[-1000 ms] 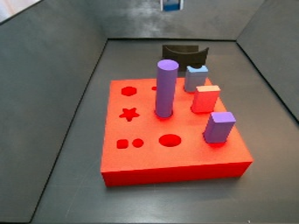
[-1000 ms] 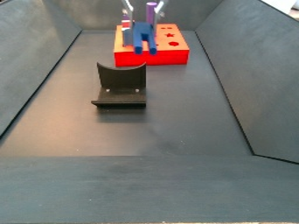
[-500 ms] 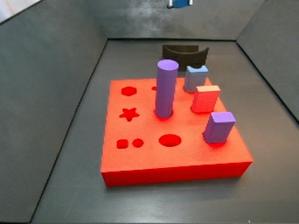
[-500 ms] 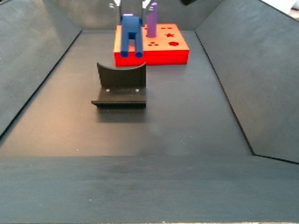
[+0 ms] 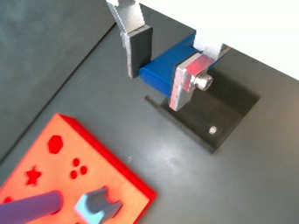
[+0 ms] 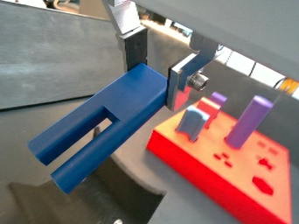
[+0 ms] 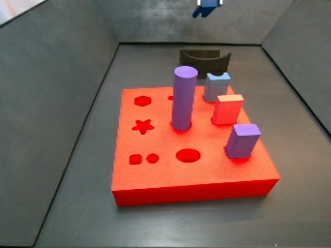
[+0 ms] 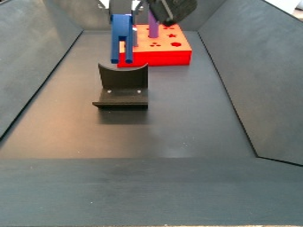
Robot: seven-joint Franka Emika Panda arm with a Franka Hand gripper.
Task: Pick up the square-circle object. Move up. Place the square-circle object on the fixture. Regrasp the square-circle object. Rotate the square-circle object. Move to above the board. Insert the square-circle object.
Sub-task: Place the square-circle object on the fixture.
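Observation:
My gripper (image 5: 160, 75) is shut on the square-circle object (image 5: 165, 63), a dark blue block with two parallel legs (image 6: 103, 133). One silver finger (image 5: 187, 79) presses its side and the other finger (image 5: 136, 45) stands against the opposite side. In a side view the square-circle object (image 8: 120, 37) hangs legs down, in the air just above the dark fixture (image 8: 122, 87). The fixture (image 5: 222, 114) lies below the jaws in a wrist view. The red board (image 7: 195, 145) with its cut-out holes sits apart from the fixture (image 7: 203, 60).
On the board stand a tall purple cylinder (image 7: 184, 97), a light blue notched block (image 7: 216, 85), a red block (image 7: 229, 108) and a purple block (image 7: 243, 140). Grey sloping walls (image 8: 249, 80) enclose the dark floor on both sides.
The gripper has carried the square-circle object a little to the side; it now hangs above the fixture. Nothing on the board has moved.

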